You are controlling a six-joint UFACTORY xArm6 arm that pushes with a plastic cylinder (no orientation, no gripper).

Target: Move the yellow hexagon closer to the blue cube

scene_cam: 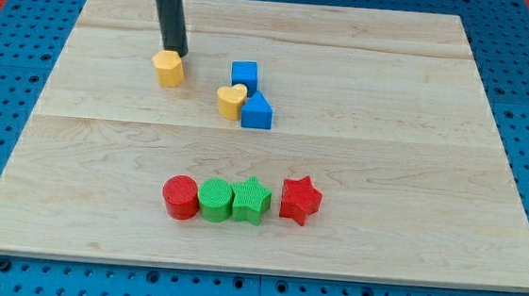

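My tip [176, 52] sits at the top edge of the yellow hexagon [168, 68], touching or almost, w/ the hexagon just below it and a bit to the view's left. The blue cube [244, 74] lies to the view's right of the tip, well apart from the hexagon. So the tip is on the wrong side: I judge it must go round to the hexagon's left to push rightward. The rod stands near upright and holds nothing; it has no jaws.
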